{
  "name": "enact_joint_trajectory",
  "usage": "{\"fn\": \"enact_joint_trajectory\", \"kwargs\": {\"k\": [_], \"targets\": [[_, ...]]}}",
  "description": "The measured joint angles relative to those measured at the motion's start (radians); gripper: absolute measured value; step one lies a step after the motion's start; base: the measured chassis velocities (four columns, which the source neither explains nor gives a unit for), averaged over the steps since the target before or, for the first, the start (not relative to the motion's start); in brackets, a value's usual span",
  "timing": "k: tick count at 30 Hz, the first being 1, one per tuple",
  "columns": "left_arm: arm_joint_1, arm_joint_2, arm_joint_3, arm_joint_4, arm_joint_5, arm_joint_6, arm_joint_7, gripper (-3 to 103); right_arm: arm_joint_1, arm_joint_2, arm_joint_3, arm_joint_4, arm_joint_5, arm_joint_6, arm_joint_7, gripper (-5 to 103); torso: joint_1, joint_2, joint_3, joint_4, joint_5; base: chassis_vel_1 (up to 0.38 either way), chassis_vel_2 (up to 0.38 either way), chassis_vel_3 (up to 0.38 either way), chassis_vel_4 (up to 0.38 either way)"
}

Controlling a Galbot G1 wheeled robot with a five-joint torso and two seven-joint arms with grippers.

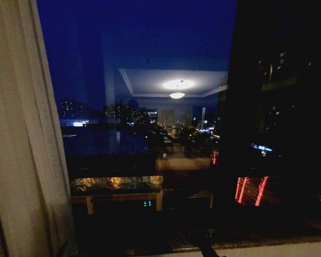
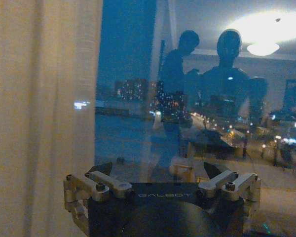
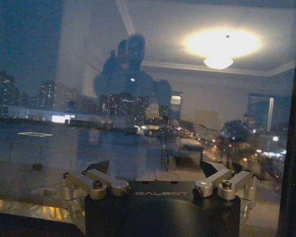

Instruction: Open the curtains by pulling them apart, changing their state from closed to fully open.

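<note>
Sheer curtain [image 1: 21, 139] gathered against the left edge of the window [image 1: 150, 107], so that the dark pane lies bare and the opening reads as largely made on this side. Left gripper [image 2: 158, 170], jaws spread and empty, near the curtain's free edge, apart from the fabric. Right gripper [image 3: 155, 168], likewise spread and empty, faces bare glass.

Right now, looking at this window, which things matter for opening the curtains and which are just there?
Part of the job:
- sheer curtain, gathered at the left side of the window
- left pincer, open, facing the glass beside that curtain
- right pincer, open, facing bare glass

Just there:
- window glass
- reflected ceiling lamp
- city lights outside
</note>
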Motion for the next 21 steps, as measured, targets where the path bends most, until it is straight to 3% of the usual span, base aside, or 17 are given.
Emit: {"fn": "enact_joint_trajectory", "kwargs": {"k": [12, 21], "targets": [[-0.007, 0.007, -0.026, 0.010, 0.003, 0.001, 0.000, 100, 0.020, 0.000, -0.016, -0.014, -0.008, -0.004, -0.002, 100, 0.000, 0.000, 0.000, 0.0000, 0.0005, -0.200, -0.197, 0.207, 0.198], [-0.019, 0.006, -0.023, 0.023, 0.003, 0.004, 0.004, 100, 0.022, 0.000, -0.008, -0.011, -0.009, -0.009, -0.002, 100, 0.000, 0.000, 0.000, 0.0000, 0.0000, -0.320, -0.322, 0.316, 0.332]]}}
